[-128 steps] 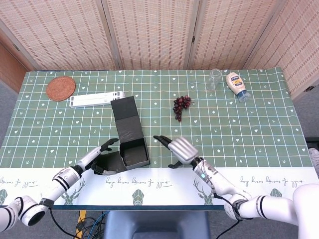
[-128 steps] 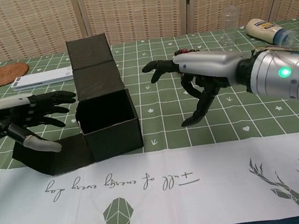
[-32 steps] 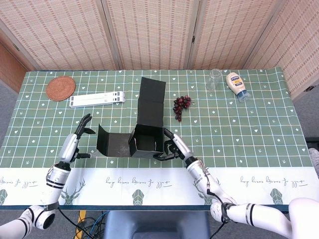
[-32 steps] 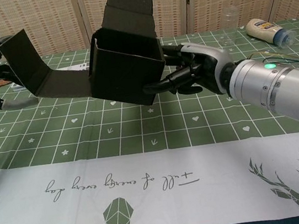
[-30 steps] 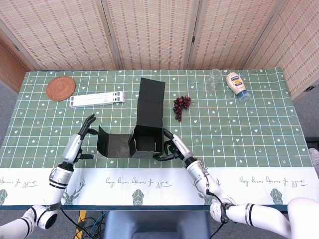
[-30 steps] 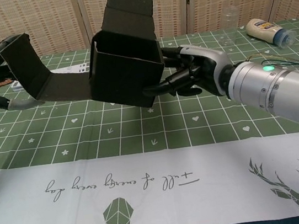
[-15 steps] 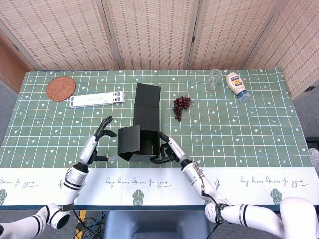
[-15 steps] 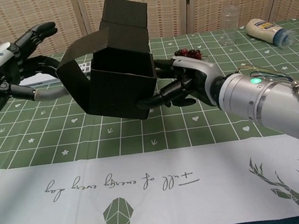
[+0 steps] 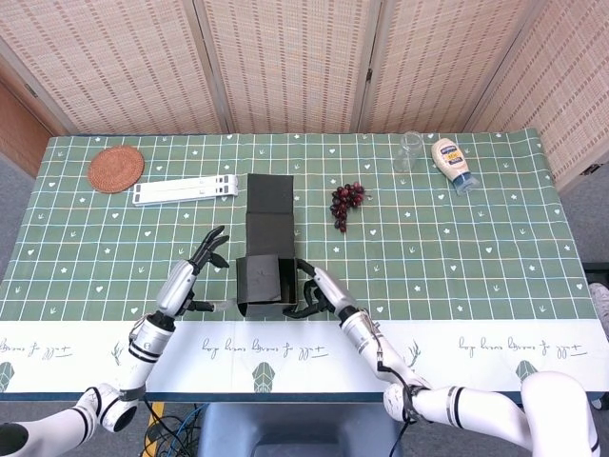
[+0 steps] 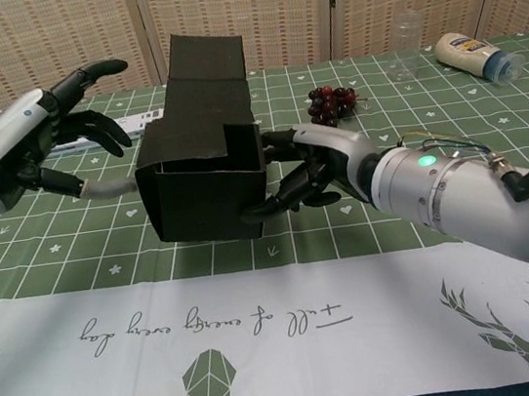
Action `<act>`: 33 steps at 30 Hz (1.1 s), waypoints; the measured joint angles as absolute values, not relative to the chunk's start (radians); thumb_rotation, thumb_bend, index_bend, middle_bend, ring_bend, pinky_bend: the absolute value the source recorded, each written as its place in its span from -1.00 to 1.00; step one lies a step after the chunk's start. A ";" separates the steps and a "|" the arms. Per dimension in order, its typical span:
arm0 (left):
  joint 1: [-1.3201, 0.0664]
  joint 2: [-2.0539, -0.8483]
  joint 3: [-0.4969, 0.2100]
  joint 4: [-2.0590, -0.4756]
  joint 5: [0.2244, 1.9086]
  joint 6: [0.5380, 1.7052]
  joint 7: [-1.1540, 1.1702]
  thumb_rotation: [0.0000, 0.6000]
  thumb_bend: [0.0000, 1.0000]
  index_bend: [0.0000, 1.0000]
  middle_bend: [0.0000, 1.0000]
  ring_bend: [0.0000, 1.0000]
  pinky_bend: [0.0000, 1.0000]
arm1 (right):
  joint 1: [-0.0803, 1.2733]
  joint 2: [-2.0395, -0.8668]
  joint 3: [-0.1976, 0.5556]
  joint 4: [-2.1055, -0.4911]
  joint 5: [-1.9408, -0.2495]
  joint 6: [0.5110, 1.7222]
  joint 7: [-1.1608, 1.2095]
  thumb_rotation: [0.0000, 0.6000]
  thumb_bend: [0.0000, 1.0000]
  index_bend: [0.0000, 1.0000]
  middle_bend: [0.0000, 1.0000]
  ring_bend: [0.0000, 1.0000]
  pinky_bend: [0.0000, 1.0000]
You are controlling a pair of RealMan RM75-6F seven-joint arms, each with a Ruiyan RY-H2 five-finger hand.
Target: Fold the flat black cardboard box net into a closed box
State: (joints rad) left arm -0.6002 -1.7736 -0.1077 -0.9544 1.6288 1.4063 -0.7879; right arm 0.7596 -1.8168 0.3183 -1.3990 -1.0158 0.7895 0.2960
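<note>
Robot hand on the right [image 10: 303, 179] has its fingers hooked onto the right wall of the black box [image 10: 205, 182], thumb low on the outer corner, so it's clamped on the cardboard and carrying it. The left robot hand [image 10: 50, 130] is spread wide, holding nothing, hovering just beside the box's left wall with the thumb pointing at it; I can't tell whether it actually touches.

The box sits near the front edge of the surface [image 9: 476, 238], a bit left of centre, looking slightly raised off the green cloth in the chest view. Side walls are up, a flap is folded across the top, and the long lid panel [image 9: 270, 209] stretches away toward the back edge.

My take on the step: the left wall needs squaring while the right side is braced. I'd bring the left palm in flat against the wall rather than poking with fingertips, since thin card will probably buckle at a point load. Keep the right grip firm but not crushing. Set the box down before swinging the lid over, otherwise it'll likely twist. The grapes [image 9: 346, 203] sit well clear behind.
</note>
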 measured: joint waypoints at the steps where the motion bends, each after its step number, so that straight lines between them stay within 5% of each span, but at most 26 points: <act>1: -0.601 -1.787 -0.101 -0.923 1.638 1.416 -0.789 1.00 -0.80 -0.69 -0.87 -0.12 -0.13 | 0.763 -1.822 0.317 -1.393 -1.008 0.788 0.285 1.00 -0.25 -0.49 -0.23 0.49 1.00; 16: -0.625 -1.962 0.010 -0.494 1.749 1.522 -0.821 1.00 -0.80 -0.30 -0.51 -0.02 -0.07 | 0.786 -1.882 0.304 -1.309 -0.956 0.764 0.203 1.00 -0.25 -0.49 -0.23 0.49 1.00; 30: -0.650 -2.017 0.087 -0.349 1.786 1.541 -0.805 1.00 -0.80 -0.19 -0.42 -0.02 -0.06 | 0.778 -1.893 0.291 -1.277 -0.985 0.748 0.194 1.00 -0.24 -0.50 -0.24 0.49 1.00; 33: -0.653 -2.019 0.094 -0.343 1.787 1.542 -0.803 1.00 -0.80 -0.18 -0.42 -0.02 -0.06 | 0.779 -1.888 0.287 -1.281 -0.992 0.748 0.181 1.00 -0.18 -0.62 -0.27 0.49 1.00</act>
